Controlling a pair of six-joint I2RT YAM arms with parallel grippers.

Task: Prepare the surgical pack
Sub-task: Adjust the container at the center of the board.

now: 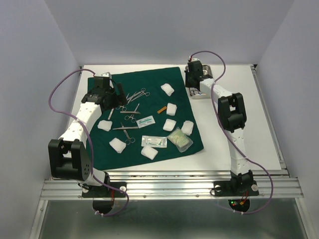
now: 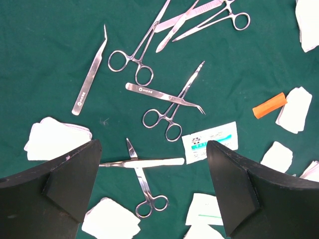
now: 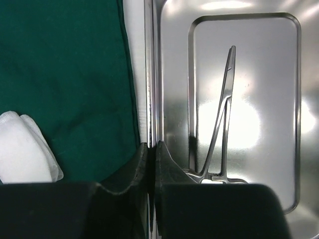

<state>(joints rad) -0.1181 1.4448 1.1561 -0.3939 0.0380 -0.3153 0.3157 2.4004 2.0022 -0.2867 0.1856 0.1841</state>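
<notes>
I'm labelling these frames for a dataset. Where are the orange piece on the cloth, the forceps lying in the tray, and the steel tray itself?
orange piece [image 2: 269, 105], left wrist view, its middle.
forceps [image 3: 229, 74], right wrist view, upper shaft.
steel tray [image 3: 269, 64], right wrist view, bare floor.

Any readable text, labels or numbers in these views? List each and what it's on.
Nothing can be read.
packet: teal print, too blurred to read.
left tweezers: engraved mark near the end, too small to read.
middle tweezers: engraved mark, too small to read.
tray: no marking seen.
</notes>
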